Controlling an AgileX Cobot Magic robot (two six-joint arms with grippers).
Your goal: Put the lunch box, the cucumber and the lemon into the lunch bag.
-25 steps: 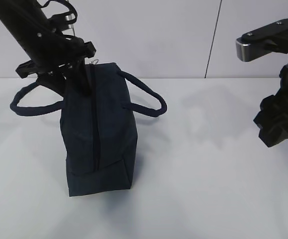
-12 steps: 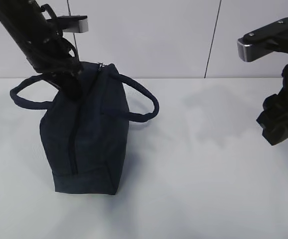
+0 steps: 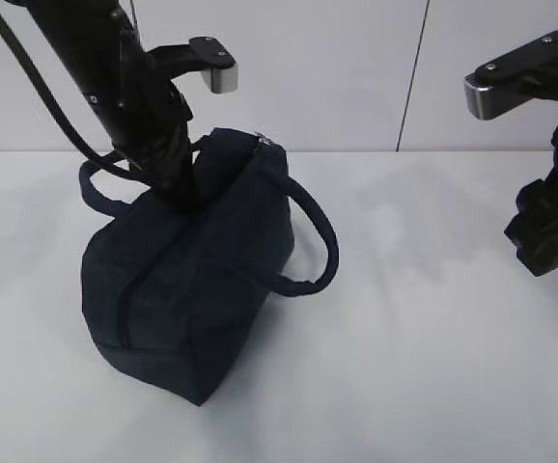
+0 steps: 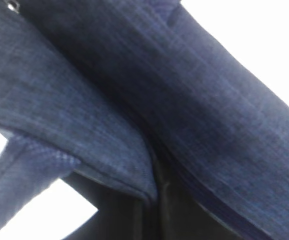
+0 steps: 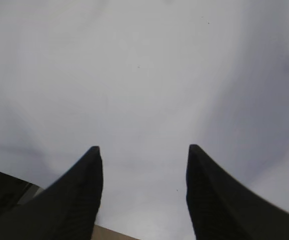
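Note:
The dark navy lunch bag [image 3: 197, 280] stands on the white table at the left, turned at an angle and leaning, with its zipper line along the top. A silver pull [image 3: 265, 142] shows at its far end. My left gripper [image 3: 176, 186] presses down onto the bag's top near the far end and is shut on a fold of its fabric. In the left wrist view the fabric [image 4: 134, 90] fills the frame and the dark jaws [image 4: 153, 210] pinch it. My right gripper [image 3: 549, 241] hangs open and empty at the right over bare table [image 5: 143, 148]. The lunch box, cucumber and lemon are out of view.
One bag handle [image 3: 320, 241] loops out to the right, the other [image 3: 96, 188] lies behind the left arm. A pale wall with a vertical seam [image 3: 412, 72] stands behind the table [image 3: 424, 338].
My left arm has moved right with the bag's top in its grip. The bag has swung round, its far end now points right, and it leans more. The right arm barely moved.

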